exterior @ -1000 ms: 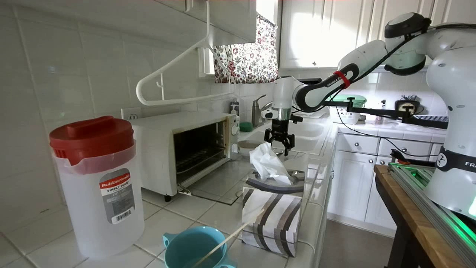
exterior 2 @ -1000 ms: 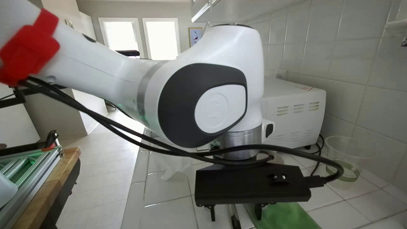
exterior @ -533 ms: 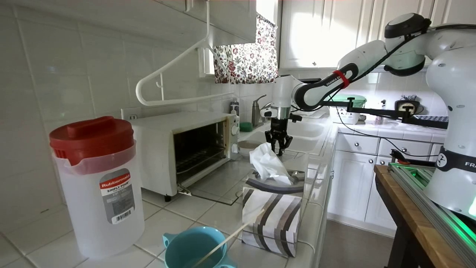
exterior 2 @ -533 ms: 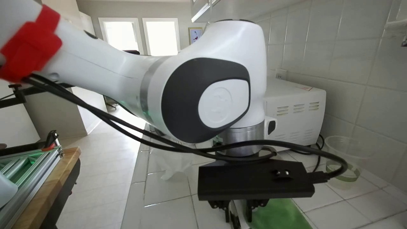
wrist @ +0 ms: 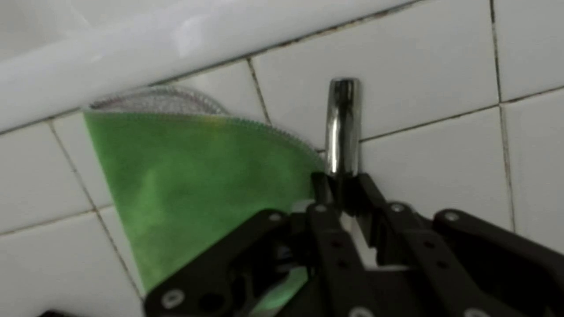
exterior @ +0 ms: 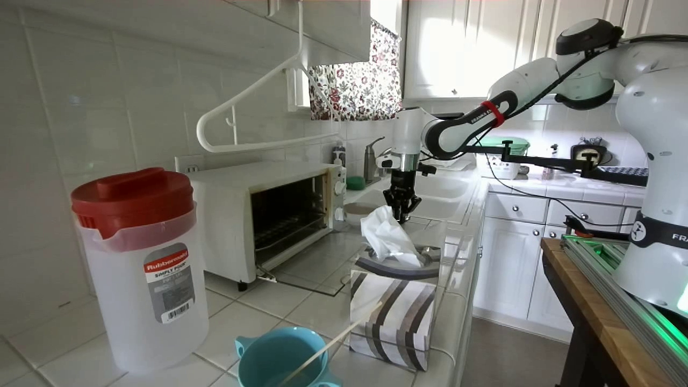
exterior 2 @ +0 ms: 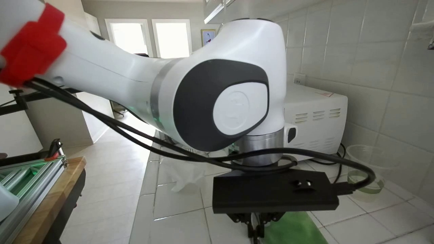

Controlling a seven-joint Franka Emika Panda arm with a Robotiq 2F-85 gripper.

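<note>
A shiny metal handle, rounded at its end [wrist: 343,123], lies over the white tiles in the wrist view. My gripper [wrist: 341,181] is shut on this metal handle, one finger on either side; the rest of the piece is hidden beneath the jaws. A green cloth [wrist: 198,176] with a stitched edge spreads on the counter just left of the fingers, its far corner folded over. In an exterior view the gripper [exterior 2: 256,232] points down close to the counter beside the cloth [exterior 2: 293,227]. Behind a white tissue [exterior: 387,236], the gripper [exterior: 400,216] is partly covered in an exterior view.
A striped tissue box [exterior: 395,322], a toaster oven [exterior: 220,215] with its door down, a red-lidded pitcher [exterior: 145,279] and a blue mug [exterior: 282,355] holding a stick share the counter. The sink [exterior: 443,207] lies beyond. A clear tub [exterior 2: 368,162] stands near the tiled wall.
The jaws have gone from wide open to shut around the metal handle. The arm has shifted slightly, a little up and to the right in an exterior view.
</note>
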